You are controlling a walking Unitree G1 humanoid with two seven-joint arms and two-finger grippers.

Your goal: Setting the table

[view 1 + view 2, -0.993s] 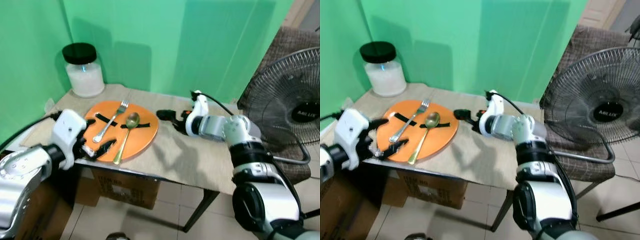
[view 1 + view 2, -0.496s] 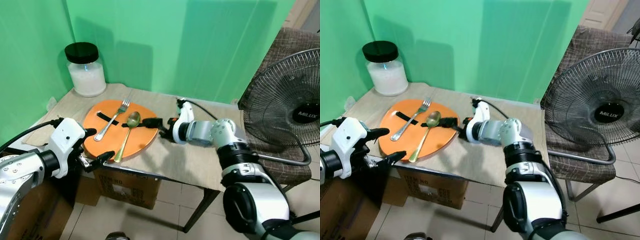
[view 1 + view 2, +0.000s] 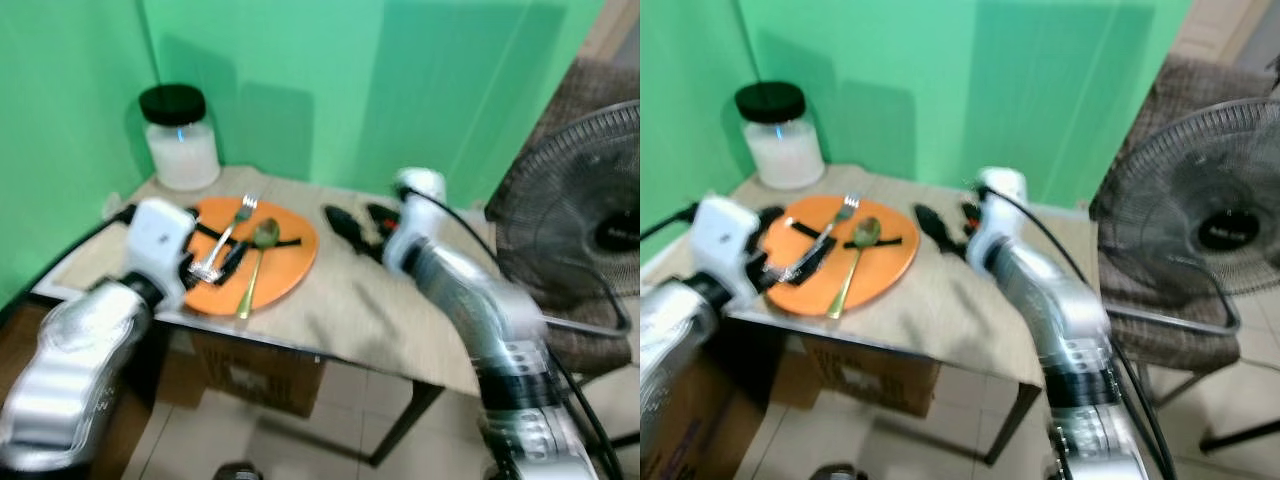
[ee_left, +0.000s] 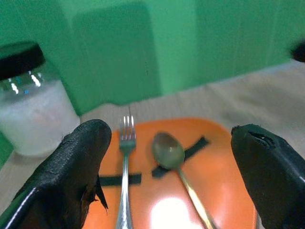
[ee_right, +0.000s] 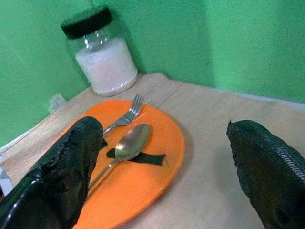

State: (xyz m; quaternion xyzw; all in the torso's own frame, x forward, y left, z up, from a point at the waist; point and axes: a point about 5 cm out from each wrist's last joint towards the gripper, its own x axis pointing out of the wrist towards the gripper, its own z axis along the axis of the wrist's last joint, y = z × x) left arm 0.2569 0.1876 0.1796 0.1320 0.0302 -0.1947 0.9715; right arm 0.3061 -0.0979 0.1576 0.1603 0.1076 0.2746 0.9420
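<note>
Fork point(image 4: 125, 176) lies on orange plate point(image 3: 285, 262), handle toward left gripper point(image 4: 176, 176), which straddles it wide open and nearest; right gripper point(image 3: 345, 225), also wide, hovers over table to plate's right.

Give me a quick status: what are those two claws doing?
Left gripper open, over the near edge of the orange plate. Right gripper open, above the table beside the plate. Fork and spoon lie on the plate, untouched. Nothing blocking.
</note>
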